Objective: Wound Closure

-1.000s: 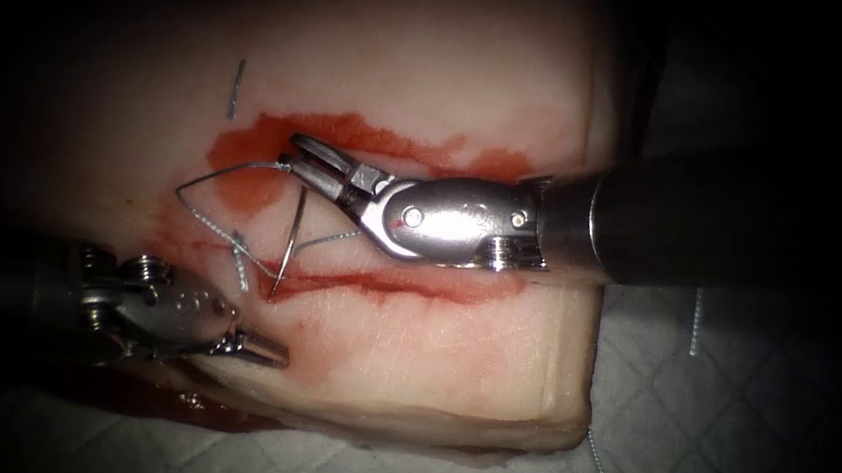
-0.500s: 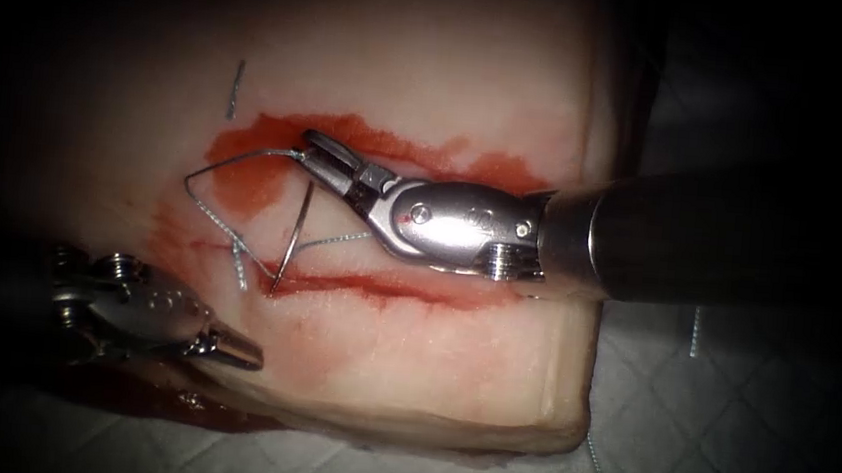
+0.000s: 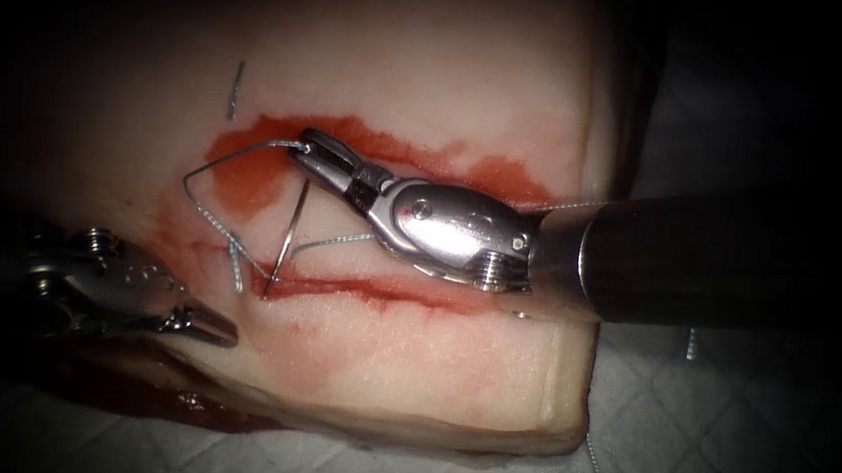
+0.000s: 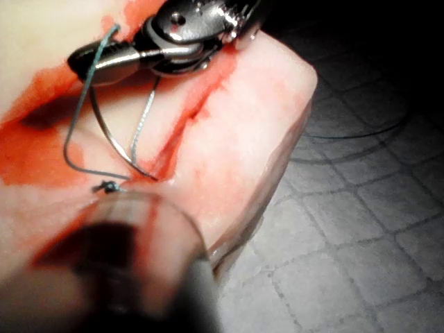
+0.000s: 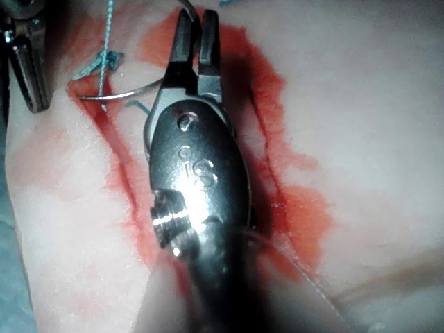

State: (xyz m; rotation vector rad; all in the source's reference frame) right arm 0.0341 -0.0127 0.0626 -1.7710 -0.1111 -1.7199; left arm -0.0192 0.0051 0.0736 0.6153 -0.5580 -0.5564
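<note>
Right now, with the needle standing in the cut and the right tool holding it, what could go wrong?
1. The right tool grips the needle, and the thread's slack loop lies beside the needle. A pull might snag the needle or tip it out of the tissue.
2. The left tool, jaws shut and empty, sits left of the cut, so only the right tool steadies the needle.

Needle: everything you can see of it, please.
The needle is a thin, curved, bright metal wire. It stands tilted, its lower end in the tissue at the cut's left end, the rest arching up into the right tool's jaws. That tool's jaws are shut on the needle. The left tool holds nothing, apart from it. A knotted stitch sits just left.
</note>
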